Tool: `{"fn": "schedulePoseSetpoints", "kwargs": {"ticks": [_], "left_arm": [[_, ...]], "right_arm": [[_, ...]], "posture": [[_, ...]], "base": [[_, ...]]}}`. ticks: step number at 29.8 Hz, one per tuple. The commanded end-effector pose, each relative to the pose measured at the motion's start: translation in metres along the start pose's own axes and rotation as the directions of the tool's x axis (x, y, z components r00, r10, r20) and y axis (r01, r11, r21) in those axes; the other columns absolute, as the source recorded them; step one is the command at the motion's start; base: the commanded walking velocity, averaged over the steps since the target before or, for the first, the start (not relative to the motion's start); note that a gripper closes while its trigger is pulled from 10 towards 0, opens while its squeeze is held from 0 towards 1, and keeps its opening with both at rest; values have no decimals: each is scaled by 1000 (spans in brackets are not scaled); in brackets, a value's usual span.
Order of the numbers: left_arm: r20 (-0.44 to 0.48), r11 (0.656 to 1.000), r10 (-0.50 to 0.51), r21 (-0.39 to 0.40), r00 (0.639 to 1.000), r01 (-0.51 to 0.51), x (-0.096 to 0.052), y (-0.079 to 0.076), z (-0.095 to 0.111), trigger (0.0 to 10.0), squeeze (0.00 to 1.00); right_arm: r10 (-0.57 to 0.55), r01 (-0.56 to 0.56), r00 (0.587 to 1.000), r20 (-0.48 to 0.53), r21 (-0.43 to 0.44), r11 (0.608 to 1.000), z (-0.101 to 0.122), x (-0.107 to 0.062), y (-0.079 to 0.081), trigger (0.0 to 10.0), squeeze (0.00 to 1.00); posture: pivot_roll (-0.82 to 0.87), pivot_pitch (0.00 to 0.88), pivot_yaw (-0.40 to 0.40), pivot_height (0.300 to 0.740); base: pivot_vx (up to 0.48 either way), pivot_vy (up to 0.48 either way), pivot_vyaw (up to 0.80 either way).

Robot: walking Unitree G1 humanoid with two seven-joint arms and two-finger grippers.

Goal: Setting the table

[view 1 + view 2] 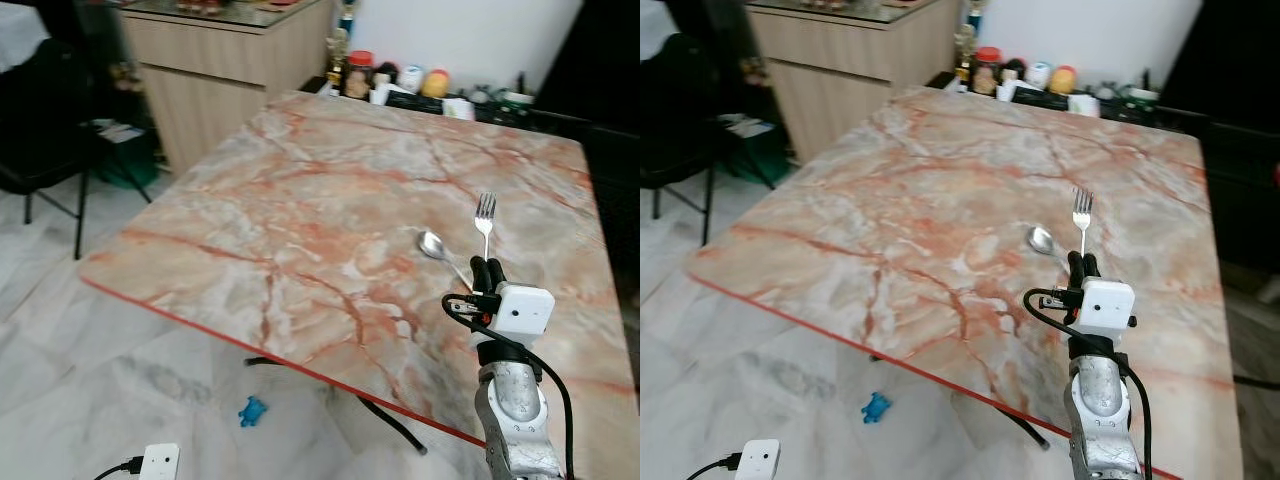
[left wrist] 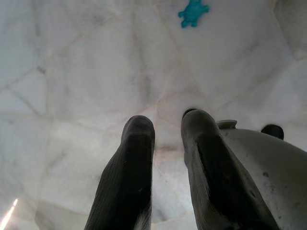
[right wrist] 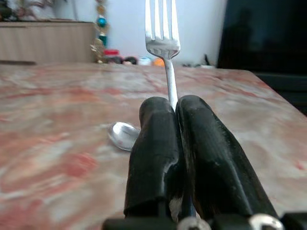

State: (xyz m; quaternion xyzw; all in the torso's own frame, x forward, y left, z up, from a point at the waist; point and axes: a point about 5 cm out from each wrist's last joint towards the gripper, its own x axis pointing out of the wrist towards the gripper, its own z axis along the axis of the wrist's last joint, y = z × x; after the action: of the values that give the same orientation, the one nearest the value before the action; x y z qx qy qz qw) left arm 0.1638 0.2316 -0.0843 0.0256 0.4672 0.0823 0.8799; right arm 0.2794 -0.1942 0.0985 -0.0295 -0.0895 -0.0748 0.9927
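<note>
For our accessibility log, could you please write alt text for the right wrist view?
The right gripper is shut on a fork, which stands upright with its tines up above a marble table. A spoon lies on the table just beyond the fingers. Jars and a wooden cabinet stand past the far edge.

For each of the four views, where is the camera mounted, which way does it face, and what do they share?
Left eye: head, down at marble table; right gripper holds fork.
Right eye: same scene; spoon lies beside the gripper.
Left wrist: looks along left gripper to floor, blue toy.
Right wrist: along fingers across the table.
Shared: fork, spoon; toy.
</note>
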Motion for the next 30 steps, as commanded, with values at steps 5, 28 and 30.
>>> {"fn": "schedulePoseSetpoints", "kwargs": {"ticks": [5, 28, 30], "left_arm": [[-4, 1000, 11, -4, 1000, -11, -1, 6, -3, 10000, 0], [60, 1000, 4, -12, 998, -4, 2, -1, 14, 10000, 0], [64, 1000, 4, -12, 998, -3, 2, -1, 15, 10000, 0]], "right_arm": [[3, -3, 1000, 10, 4, 1000, 4, 3, 0, 10000, 0], [22, -22, 998, 64, 2, 1000, 14, 6, 1, 10000, 0], [21, -21, 998, 65, 2, 1000, 14, 6, 1, 10000, 0]], "posture": [[92, 0, -55, 740], [93, 0, -58, 740], [95, 0, -59, 740]], "base": [[0, 0, -788], [0, 0, -514], [0, 0, 0]]}}
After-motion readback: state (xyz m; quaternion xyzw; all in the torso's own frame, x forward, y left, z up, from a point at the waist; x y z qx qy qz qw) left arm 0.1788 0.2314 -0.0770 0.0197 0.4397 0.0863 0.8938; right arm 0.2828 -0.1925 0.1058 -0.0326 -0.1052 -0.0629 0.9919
